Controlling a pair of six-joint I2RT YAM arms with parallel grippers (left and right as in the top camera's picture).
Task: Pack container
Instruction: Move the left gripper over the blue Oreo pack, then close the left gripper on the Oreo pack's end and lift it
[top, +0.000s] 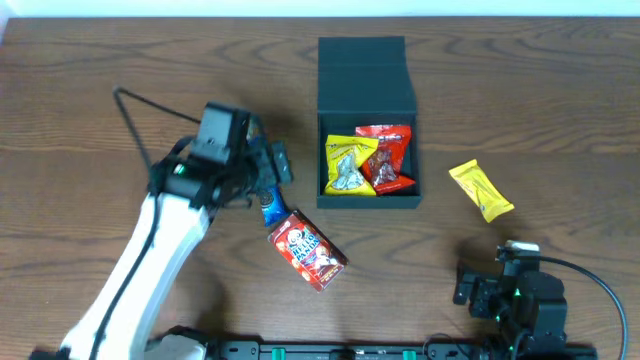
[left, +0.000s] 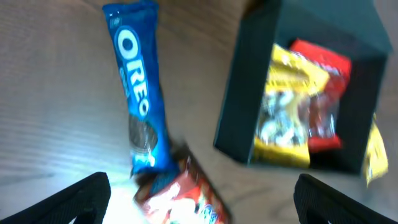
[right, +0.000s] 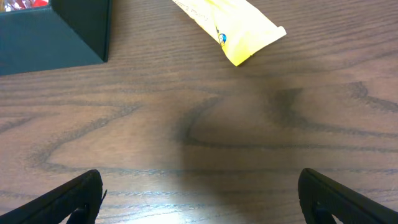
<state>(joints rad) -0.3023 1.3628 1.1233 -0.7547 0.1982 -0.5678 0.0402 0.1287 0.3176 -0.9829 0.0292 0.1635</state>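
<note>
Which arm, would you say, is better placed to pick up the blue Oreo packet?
Left: the left gripper, open, hangs just by the Oreo packet; the right gripper sits beyond the container, near the yellow packet.

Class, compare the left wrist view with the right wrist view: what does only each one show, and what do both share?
Left wrist only: the blue Oreo packet, its end overlapping a red snack packet. Right wrist only: the crimped end of the loose yellow packet, seen close and sharp. Both: the container, the wooden table, and each camera's own open fingers at the lower corners; the left view catches just a blurred edge of that yellow packet.
</note>
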